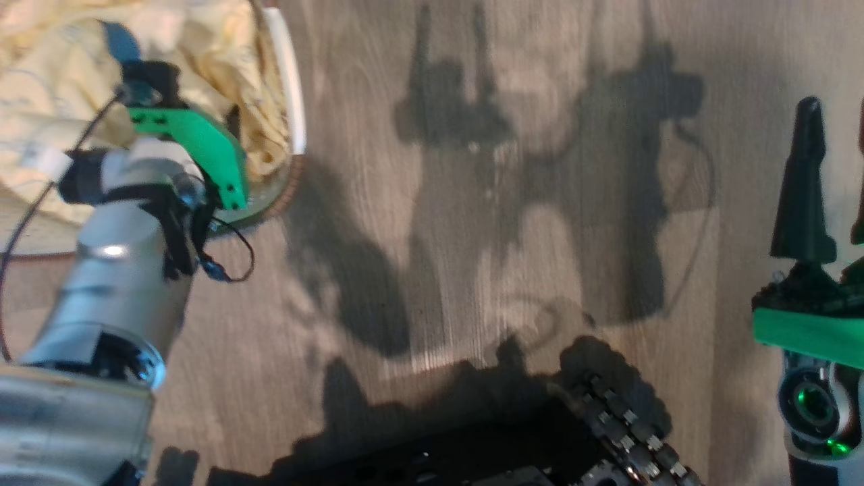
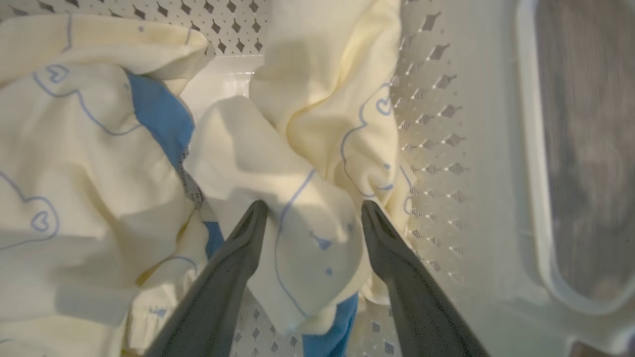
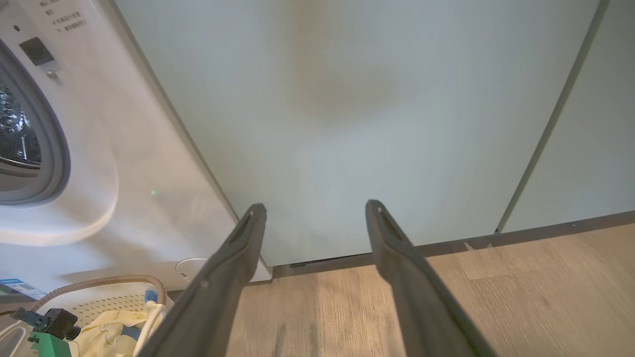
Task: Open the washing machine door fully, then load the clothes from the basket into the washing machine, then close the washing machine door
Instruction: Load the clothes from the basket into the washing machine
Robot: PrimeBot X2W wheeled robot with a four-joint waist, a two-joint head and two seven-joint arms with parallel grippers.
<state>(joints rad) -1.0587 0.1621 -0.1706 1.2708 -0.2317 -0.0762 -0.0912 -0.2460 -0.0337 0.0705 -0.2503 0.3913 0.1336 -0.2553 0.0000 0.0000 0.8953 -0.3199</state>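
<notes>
The basket [image 1: 291, 88] stands on the floor at the upper left of the head view, heaped with the pale yellow clothes [image 1: 61, 101]. My left arm [image 1: 115, 270] reaches down into it. In the left wrist view my left gripper [image 2: 312, 208] is open, its fingers astride a fold of the clothes [image 2: 297, 168] beside the basket's perforated wall [image 2: 431, 124]. My right gripper [image 1: 835, 115] stands open above bare floor at the right edge. In the right wrist view, the right gripper [image 3: 315, 208] is empty. The washing machine [image 3: 124, 163] shows its steel drum [image 3: 12, 129] inside a grey gasket. Its door is out of view.
A pale green cabinet door [image 3: 377, 109] faces my right gripper, right of the washer. Wooden floor [image 1: 472, 236] stretches between the two arms, crossed by shadows. The robot's dark base [image 1: 472, 459] and a cable chain [image 1: 628, 432] lie at the bottom of the head view.
</notes>
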